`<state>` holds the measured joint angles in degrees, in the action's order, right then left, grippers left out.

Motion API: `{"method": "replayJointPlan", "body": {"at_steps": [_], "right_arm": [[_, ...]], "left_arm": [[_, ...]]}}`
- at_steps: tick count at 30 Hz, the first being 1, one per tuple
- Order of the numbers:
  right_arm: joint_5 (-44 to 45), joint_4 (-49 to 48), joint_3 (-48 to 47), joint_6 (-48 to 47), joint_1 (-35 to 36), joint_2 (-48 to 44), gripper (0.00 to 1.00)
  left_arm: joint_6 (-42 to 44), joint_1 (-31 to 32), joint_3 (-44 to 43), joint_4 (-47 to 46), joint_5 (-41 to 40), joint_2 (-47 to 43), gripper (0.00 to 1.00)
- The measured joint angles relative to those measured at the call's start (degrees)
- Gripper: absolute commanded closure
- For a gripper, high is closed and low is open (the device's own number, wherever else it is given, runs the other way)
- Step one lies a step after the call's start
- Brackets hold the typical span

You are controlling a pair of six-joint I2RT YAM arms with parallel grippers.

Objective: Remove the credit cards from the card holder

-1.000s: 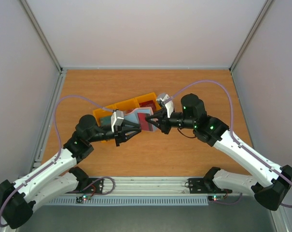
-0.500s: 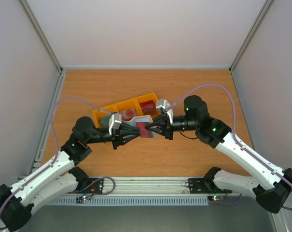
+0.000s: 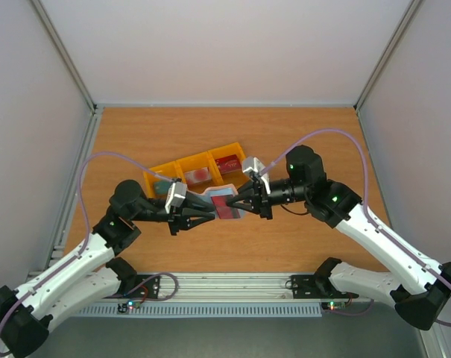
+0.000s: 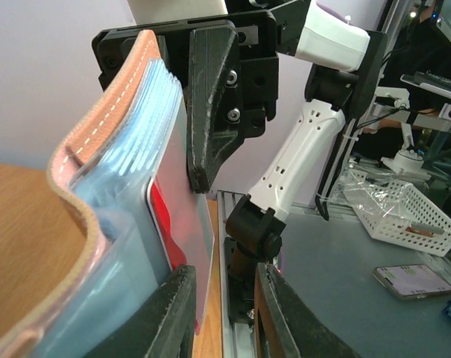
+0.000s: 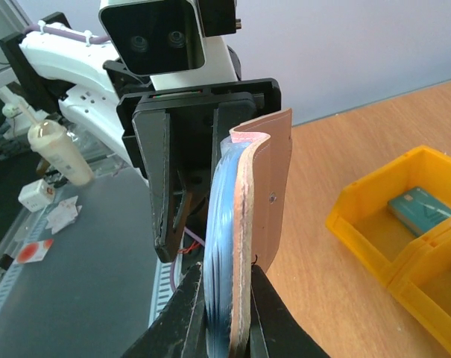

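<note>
Nothing here can be read. The red card (image 4: 188, 253) poking out of the card holder (image 4: 128, 201) shows bare colour only. The teal card (image 5: 423, 207) lying in the yellow tray (image 5: 359, 246) carries faint marks, too small and blurred to make out as print.

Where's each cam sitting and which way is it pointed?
Top external: above and behind the bases, looking down at the table; both arms show, left gripper and right gripper at the card holder.
Left wrist: on left arm, facing the right gripper; own fingers at bottom.
Right wrist: on right arm, facing the left gripper; own fingers clamp the card holder.
Shared: all see the card holder.
</note>
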<state>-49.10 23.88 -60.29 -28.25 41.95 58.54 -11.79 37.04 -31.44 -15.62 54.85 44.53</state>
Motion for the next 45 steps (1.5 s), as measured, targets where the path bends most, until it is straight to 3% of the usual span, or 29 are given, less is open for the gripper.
{"method": "replayJointPlan", "body": {"at_steps": [12, 30, 36, 41, 45], "right_arm": [[-1.09, 3.76, -1.7, -1.42, -1.2, -1.66, 0.91], [1.97, -3.98, -0.5, 5.62, -0.72, 1.97, 0.92], [2.95, -4.2, -0.5, 5.66, -0.09, 2.21, 0.92], [3.82, -4.24, -0.5, 5.66, 0.02, 2.54, 0.92], [4.74, -4.42, -0.52, 5.66, 0.02, 3.23, 0.9]], "left_arm": [[3.32, -0.28, -0.59, 2.05, 0.26, -1.11, 0.69], [3.28, -1.95, -0.81, 2.64, -2.84, -0.24, 0.92], [3.19, -2.45, -0.81, 2.97, -2.99, 0.13, 0.93], [3.15, -2.58, -0.81, 3.06, -3.1, 0.13, 0.87], [2.64, -2.69, -0.79, 3.41, -4.02, 0.2, 0.91]]}}
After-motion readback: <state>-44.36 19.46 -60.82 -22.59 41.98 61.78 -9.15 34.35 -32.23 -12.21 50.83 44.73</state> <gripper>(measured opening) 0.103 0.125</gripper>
